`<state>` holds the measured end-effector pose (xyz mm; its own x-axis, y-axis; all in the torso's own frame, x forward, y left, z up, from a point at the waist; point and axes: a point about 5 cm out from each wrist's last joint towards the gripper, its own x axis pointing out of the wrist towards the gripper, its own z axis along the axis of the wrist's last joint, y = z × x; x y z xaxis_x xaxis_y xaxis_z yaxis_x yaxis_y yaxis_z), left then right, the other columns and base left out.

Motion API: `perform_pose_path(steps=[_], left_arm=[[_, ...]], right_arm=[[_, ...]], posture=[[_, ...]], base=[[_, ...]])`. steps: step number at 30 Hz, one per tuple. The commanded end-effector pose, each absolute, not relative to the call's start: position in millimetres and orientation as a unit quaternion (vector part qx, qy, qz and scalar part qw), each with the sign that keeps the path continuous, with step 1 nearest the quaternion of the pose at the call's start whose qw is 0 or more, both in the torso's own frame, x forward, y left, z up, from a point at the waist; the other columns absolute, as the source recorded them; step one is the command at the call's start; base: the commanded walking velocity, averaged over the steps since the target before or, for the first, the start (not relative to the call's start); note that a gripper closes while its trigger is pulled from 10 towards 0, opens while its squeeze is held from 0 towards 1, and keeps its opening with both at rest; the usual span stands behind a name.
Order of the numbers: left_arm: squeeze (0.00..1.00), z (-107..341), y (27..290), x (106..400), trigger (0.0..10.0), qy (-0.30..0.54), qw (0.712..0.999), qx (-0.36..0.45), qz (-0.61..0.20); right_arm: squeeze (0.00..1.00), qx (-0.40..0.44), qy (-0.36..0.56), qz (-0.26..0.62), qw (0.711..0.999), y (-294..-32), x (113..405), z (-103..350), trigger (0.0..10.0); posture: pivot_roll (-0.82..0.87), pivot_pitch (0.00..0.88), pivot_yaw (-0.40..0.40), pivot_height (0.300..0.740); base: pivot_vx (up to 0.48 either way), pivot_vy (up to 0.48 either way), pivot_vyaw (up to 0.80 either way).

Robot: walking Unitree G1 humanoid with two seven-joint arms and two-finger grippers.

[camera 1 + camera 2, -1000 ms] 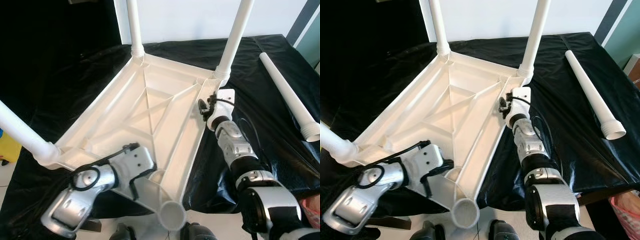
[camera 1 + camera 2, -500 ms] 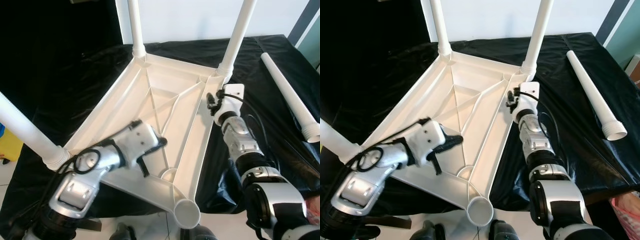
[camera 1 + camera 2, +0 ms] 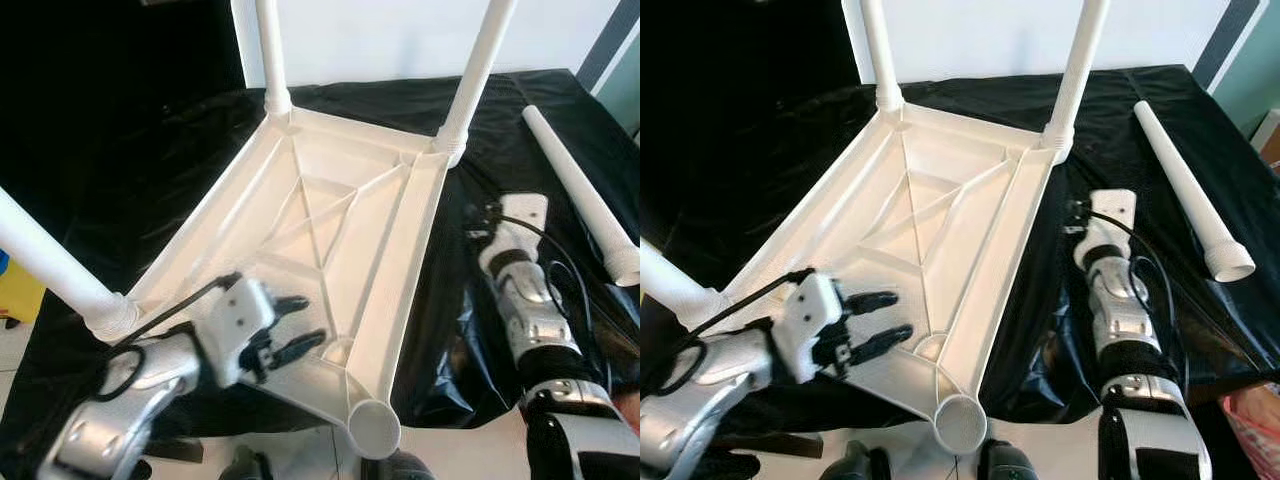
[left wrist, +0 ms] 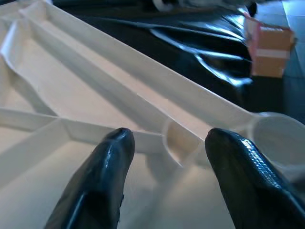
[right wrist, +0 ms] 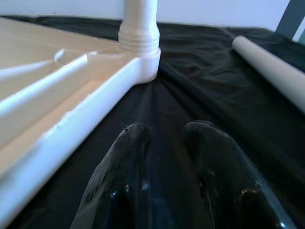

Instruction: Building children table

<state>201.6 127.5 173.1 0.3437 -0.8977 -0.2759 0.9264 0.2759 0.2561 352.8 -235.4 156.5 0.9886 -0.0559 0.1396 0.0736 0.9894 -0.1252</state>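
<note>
1. We find the white plastic tabletop point(image 3: 330, 230) lying upside down on the black-covered table point(image 3: 180, 150), ribbed underside up. Three legs are fitted; the near corner socket point(image 3: 374, 428) stands empty.
2. The loose leg point(image 3: 580, 190) lies flat on the black cover at the robot's right, well apart from the tabletop. Its long axis runs from far to near, and its wider open end lies nearer the robot.
3. The right gripper point(image 3: 490, 222) sits low over the cover between the tabletop's right edge and the loose leg, jaws slightly parted and holding nothing. We judge the right arm clearly the nearer to that leg.
4. The left gripper point(image 3: 880, 320) hovers over the tabletop's underside just beside the empty socket, jaws spread and empty.
5. The leg is a plain, smooth, white tube, tapering away from its collared end. We judge that end must meet the socket.
</note>
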Motion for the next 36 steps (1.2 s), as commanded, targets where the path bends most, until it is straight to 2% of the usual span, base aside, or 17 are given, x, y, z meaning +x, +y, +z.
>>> perform_pose_path(steps=[1,2,3,11,14,16,22,27,36], left_arm=[[1.00,174.4,126.9,197.3,10.0,0.034,0.782,0.194,-0.591],[0.85,172.0,130.2,195.1,10.0,0.049,0.781,0.197,-0.590],[0.00,171.4,133.5,191.7,10.0,0.058,0.779,0.202,-0.590],[0.00,172.7,155.0,185.8,10.0,0.099,0.796,0.229,-0.552],[0.00,173.7,169.6,185.0,10.0,0.110,0.786,0.285,-0.538],[0.00,172.7,171.6,187.2,10.0,0.116,0.785,0.291,-0.534],[0.00,166.4,167.4,202.6,10.0,0.121,0.789,0.320,-0.511],[0.00,166.7,156.8,220.4,10.0,0.103,0.805,0.315,-0.491],[0.00,153.4,145.9,229.0,10.0,0.106,0.799,0.327,-0.493]], right_arm=[[0.00,-0.066,-0.062,-0.029,0.995,-233.4,351.8,153.7,10.0],[0.00,-0.068,-0.061,-0.028,0.995,-233.2,352.1,153.7,10.0],[0.00,-0.069,-0.061,-0.025,0.995,-231.8,352.5,154.4,10.0],[0.00,-0.074,-0.060,-0.006,0.995,-223.8,355.8,159.7,10.0],[0.00,-0.074,-0.060,-0.001,0.995,-221.4,357.6,161.8,10.0],[0.00,-0.074,-0.060,0.001,0.995,-220.6,358.6,162.8,10.0],[0.00,-0.073,-0.063,0.002,0.995,-218.6,360.8,166.2,10.0],[0.00,-0.071,-0.069,-0.007,0.995,-219.7,360.5,169.5,10.0],[0.00,-0.069,-0.076,-0.025,0.994,-226.9,357.0,172.9,10.0]], posture=[[-0.02,0.136,0.031,0.740],[-0.02,0.134,0.026,0.740],[-0.01,0.132,0.018,0.740],[0.01,0.129,0.007,0.740],[0.02,0.130,-0.004,0.740],[0.02,0.130,-0.005,0.740],[0.02,0.133,-0.002,0.740],[-0.01,0.140,0.020,0.740],[-0.03,0.144,0.039,0.740]], base=[[0.000,0.000,0.00],[0.000,0.000,0.00],[0.000,0.000,0.00],[0.000,0.000,0.00],[0.000,0.000,0.00],[0.000,0.000,0.00],[0.000,0.000,0.00],[0.000,0.000,0.00],[0.000,0.000,0.00]])
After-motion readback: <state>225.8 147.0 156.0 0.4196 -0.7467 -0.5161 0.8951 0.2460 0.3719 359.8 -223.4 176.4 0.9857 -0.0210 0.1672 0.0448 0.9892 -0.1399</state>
